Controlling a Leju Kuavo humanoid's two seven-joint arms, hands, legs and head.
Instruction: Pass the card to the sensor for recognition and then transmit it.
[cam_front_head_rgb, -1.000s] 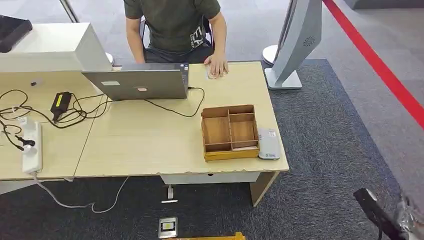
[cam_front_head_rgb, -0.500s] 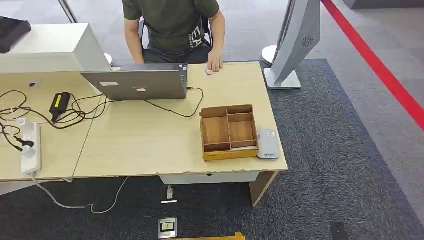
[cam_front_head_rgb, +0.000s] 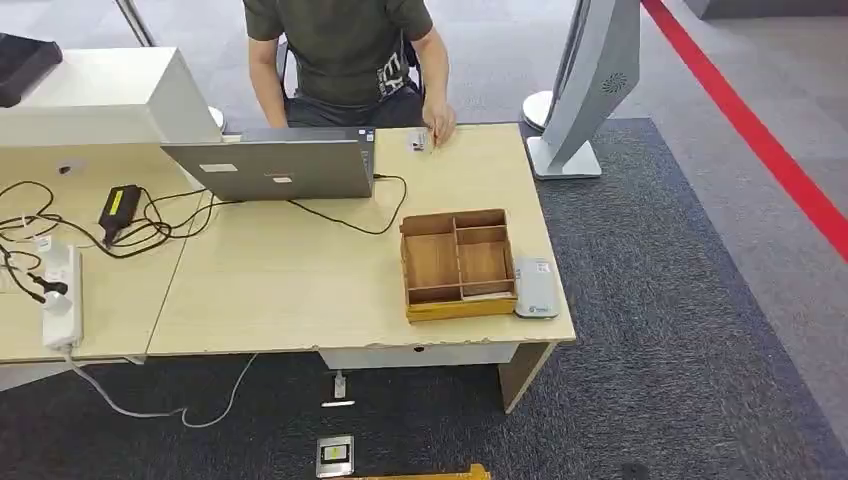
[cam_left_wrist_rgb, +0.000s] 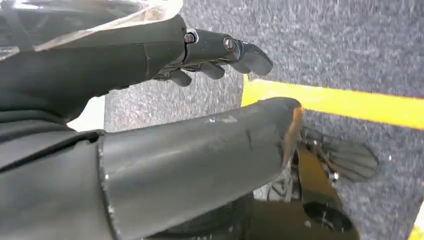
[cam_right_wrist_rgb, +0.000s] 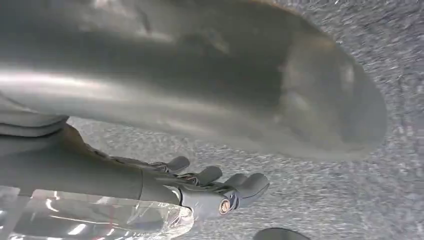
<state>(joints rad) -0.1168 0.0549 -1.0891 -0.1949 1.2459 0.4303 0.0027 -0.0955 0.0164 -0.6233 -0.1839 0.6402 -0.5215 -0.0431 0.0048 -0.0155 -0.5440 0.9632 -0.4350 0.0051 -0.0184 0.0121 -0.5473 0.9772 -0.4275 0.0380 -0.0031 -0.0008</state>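
Both your hands hang over grey carpet, left hand (cam_left_wrist_rgb: 215, 55) and right hand (cam_right_wrist_rgb: 210, 187) loosely spread and empty; the grey slab-shaped sensor (cam_front_head_rgb: 537, 288) lies ahead on the pale wooden worktop (cam_front_head_rgb: 290, 270), nearer your right arm.

Head view looks down on desk (cam_front_head_rgb: 300, 270); wrist views seemingly face carpet.

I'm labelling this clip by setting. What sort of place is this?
Probably an office reception or entry desk: a person works at a grey laptop on a pale wooden desk, beside a grey upright gate post on dark carpet.

Hanging over grey carpet (cam_right_wrist_rgb: 320, 200), right hand (cam_right_wrist_rgb: 200, 187) holding nothing, fingers (cam_right_wrist_rgb: 247, 184) spreading loosely, thumb (cam_right_wrist_rgb: 225, 85) looming large.
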